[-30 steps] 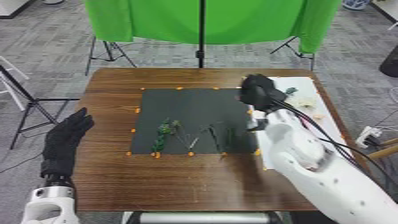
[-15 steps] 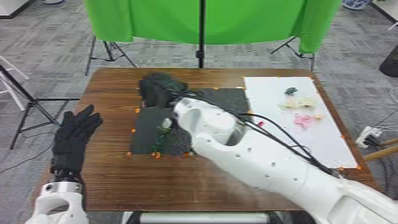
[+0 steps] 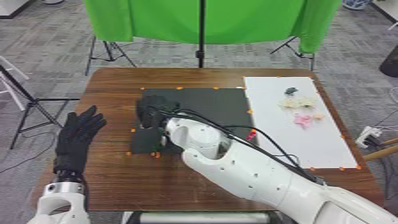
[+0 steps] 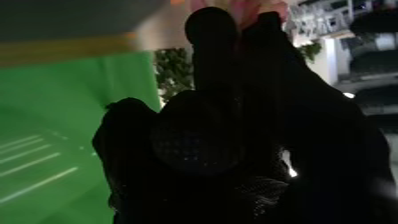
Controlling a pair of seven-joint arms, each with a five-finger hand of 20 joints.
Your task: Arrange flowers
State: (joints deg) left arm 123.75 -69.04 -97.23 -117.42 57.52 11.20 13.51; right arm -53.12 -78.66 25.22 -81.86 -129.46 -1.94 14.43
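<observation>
At the dark mat's nine o'clock, the right hand has swept over from the white sheet, pink flower pinched at its fingertips; placing looks next!

The head view looks forward and down from the robot's head, far enough back to take in the desk, both arms, and the green cloth beyond. The right wrist view looks outward from the wrist, very close along the right robot hand. Both views share that hand and the cloth.
</observation>
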